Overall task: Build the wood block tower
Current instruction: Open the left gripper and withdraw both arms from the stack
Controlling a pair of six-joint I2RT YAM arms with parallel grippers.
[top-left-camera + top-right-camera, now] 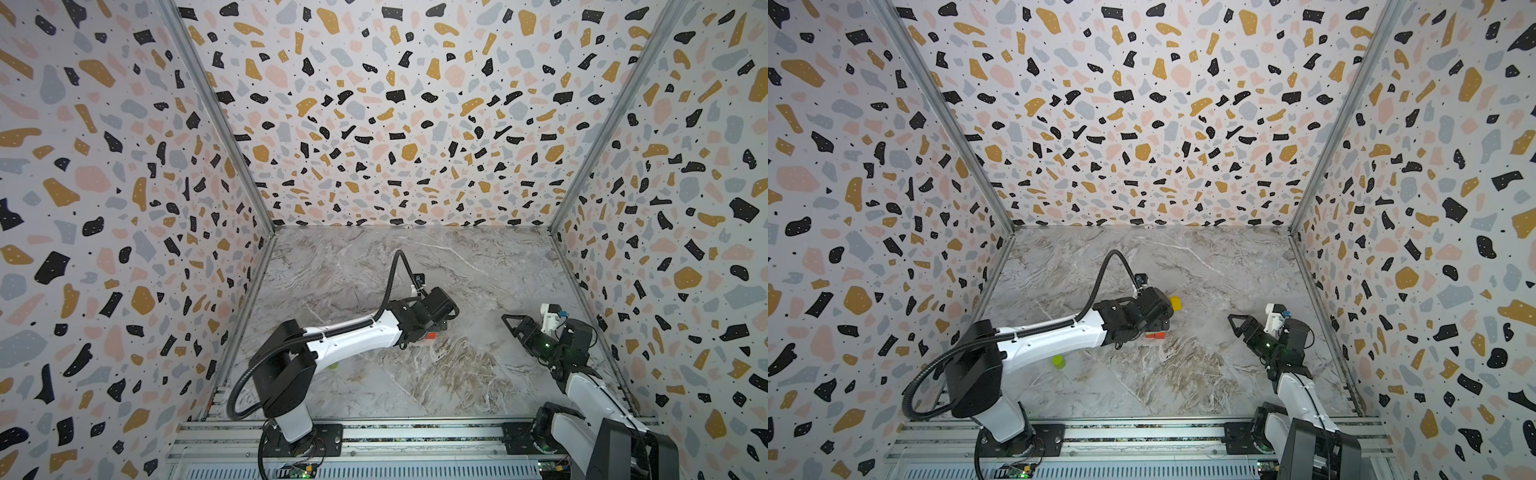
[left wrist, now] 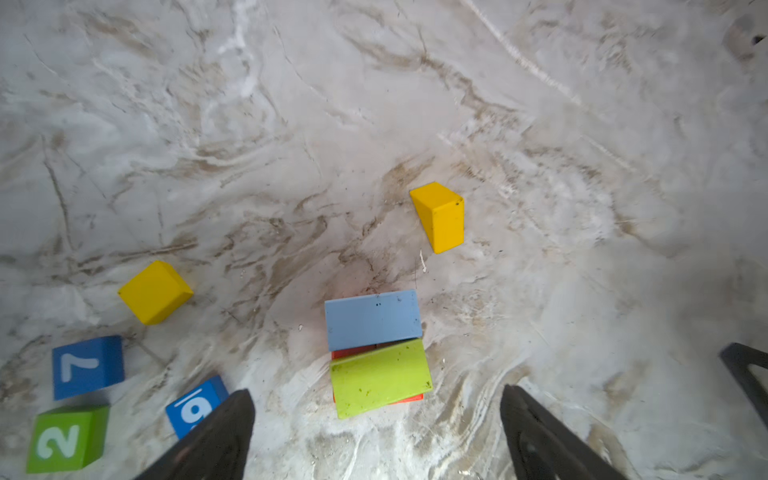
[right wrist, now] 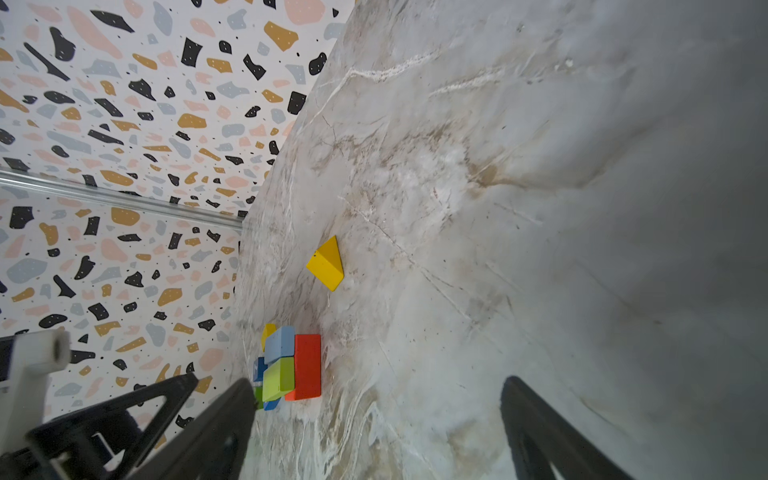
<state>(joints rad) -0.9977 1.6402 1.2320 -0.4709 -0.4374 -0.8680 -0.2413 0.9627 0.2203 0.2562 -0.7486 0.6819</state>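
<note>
Left jaws stand wide above the lime slab [image 2: 380,376] and blue slab [image 2: 372,319] laid on red bricks [image 3: 308,365]; right jaws wide, empty. Next likely needs a yellow cube [image 2: 156,292].

Little stack going on: a light blue slab [image 2: 372,320] and a slightly crooked lime slab [image 2: 380,377] sit side by side on a red layer [image 2: 353,353] that barely peeks out. The left gripper [image 2: 375,391] has its fingers [image 2: 226,428] spread wide, touching nothing. Loose on the marble table [image 2: 540,124]: a yellow cube, a yellow wedge, a blue 7 cube [image 2: 88,366], another blue numbered cube [image 2: 195,405] and a green 2 cube [image 2: 66,438].
</note>
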